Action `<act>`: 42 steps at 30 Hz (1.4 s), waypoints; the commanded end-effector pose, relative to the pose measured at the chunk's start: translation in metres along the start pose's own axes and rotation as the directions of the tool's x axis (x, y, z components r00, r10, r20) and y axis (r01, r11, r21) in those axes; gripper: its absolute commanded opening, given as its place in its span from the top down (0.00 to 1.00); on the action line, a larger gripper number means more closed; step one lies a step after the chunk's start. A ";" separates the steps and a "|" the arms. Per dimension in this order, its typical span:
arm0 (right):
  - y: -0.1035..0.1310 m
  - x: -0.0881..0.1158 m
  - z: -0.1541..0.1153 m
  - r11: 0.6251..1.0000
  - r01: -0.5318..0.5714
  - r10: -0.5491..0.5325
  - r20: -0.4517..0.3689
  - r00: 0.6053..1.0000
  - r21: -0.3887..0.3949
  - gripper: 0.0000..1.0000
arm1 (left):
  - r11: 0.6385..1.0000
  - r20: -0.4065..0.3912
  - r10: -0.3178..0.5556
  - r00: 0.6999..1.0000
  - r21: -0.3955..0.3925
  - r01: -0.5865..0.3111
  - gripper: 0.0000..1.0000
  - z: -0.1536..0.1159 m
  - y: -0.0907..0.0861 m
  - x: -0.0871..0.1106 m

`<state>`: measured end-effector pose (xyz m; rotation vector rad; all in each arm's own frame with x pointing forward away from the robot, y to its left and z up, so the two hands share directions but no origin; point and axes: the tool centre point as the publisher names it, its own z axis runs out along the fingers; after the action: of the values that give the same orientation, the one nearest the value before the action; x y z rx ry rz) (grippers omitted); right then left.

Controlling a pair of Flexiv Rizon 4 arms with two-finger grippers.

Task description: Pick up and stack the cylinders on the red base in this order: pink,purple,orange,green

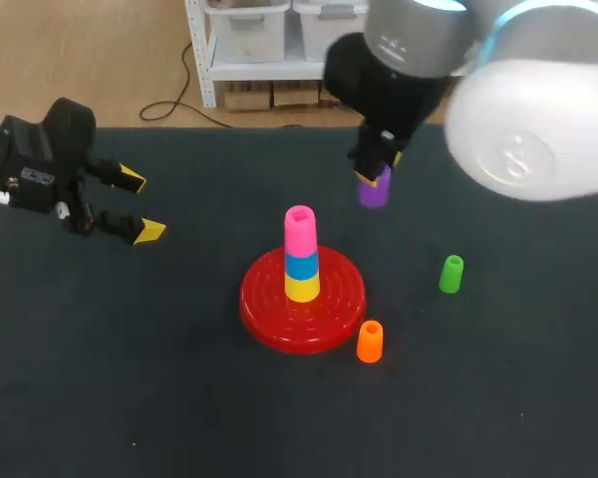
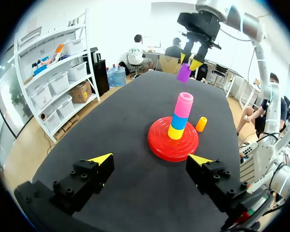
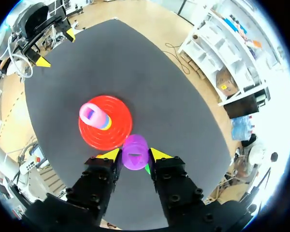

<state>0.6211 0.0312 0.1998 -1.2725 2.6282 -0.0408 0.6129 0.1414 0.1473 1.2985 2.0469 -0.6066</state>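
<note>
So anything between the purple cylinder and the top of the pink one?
Nothing visible. The right hand holds the purple cylinder in the air beyond the pink cylinder, whose top is bare. The orange cylinder, green cylinder and left hand sit off to the sides.

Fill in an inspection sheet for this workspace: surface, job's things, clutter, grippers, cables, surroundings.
Surface: dark table.
Job's things: red base carries a stack of yellow cylinder, blue cylinder and pink cylinder on top; orange cylinder upright beside the base; green cylinder upright, apart, on the right arm's side; purple cylinder held above the table.
Clutter: nothing seen.
Grippers: right gripper shut on the purple cylinder; left gripper open and empty, at the table's left.
Cables: nothing seen on the table.
Surroundings: nothing seen reaching over the table.
</note>
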 end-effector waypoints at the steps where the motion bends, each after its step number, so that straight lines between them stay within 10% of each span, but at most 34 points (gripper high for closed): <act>1: 0.009 -0.023 -0.013 1.000 0.015 -0.016 -0.117 0.993 -0.008 1.00 | 1.000 -0.006 -0.001 1.000 0.001 0.001 0.00 0.001 0.001 -0.001; 42: 0.062 -0.037 0.006 0.993 0.086 -0.100 -0.172 0.980 -0.086 1.00 | 1.000 -0.006 -0.001 1.000 0.001 0.001 0.00 0.001 0.001 -0.001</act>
<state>0.5955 0.0986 0.1939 -1.4805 2.7394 -0.0704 0.6129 0.1414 0.1472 1.2985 2.0469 -0.6066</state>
